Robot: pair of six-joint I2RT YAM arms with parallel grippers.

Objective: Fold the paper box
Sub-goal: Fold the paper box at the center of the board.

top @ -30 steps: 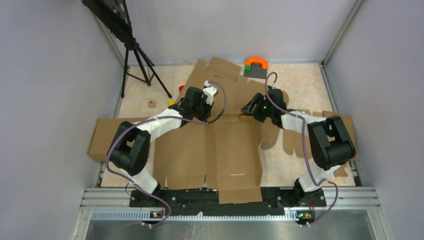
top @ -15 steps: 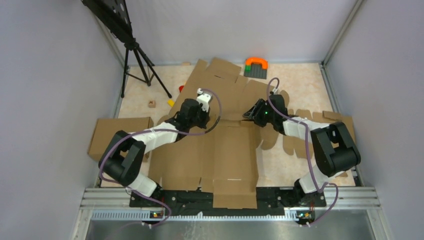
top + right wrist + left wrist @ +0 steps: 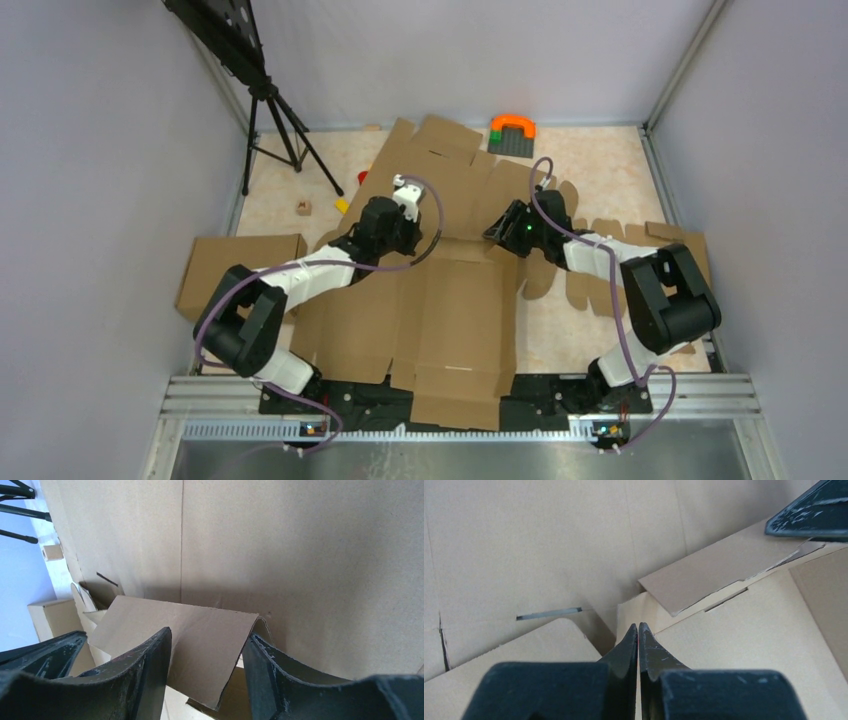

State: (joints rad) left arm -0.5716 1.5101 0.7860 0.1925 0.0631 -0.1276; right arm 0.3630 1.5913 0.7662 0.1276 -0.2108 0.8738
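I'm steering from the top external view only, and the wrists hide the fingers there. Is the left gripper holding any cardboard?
Observer: No. The left wrist view shows the left gripper shut, tips pressed together with nothing between them, above the paper box.
Operator: And the right one?
Observer: The right gripper is open. A raised flap lies between its fingers, and they are not clamped on it.
Operator: Is that flap intact?
Observer: In the left wrist view its edge looks ragged, as if torn, close under the right finger.
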